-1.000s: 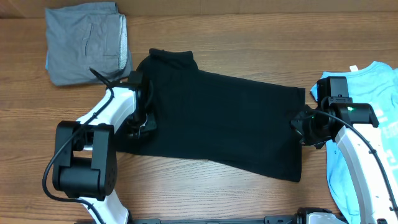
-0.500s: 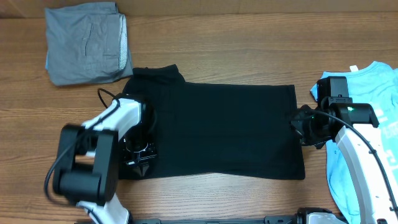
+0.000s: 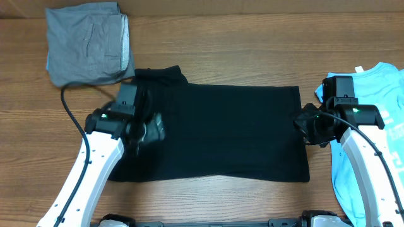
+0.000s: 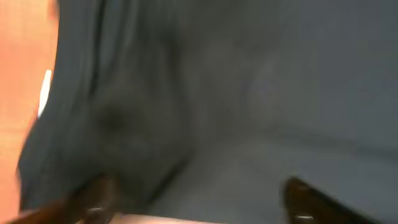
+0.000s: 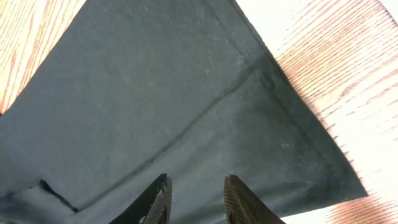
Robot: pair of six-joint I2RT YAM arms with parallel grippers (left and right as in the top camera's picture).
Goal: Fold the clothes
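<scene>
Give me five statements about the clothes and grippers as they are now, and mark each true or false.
1. The black T-shirt lies on the wooden table between the two grippers. True.
2. The grey garment sits at the near right corner. False: it lies folded at the far left corner.
3. The light-blue T-shirt lies at the right edge, beyond the right gripper. True.
4. The left gripper is clamped shut. False: the left wrist view shows its fingers wide apart over black cloth.
5. The black T-shirt is bunched into a ball. False: it lies spread out flat.
</scene>
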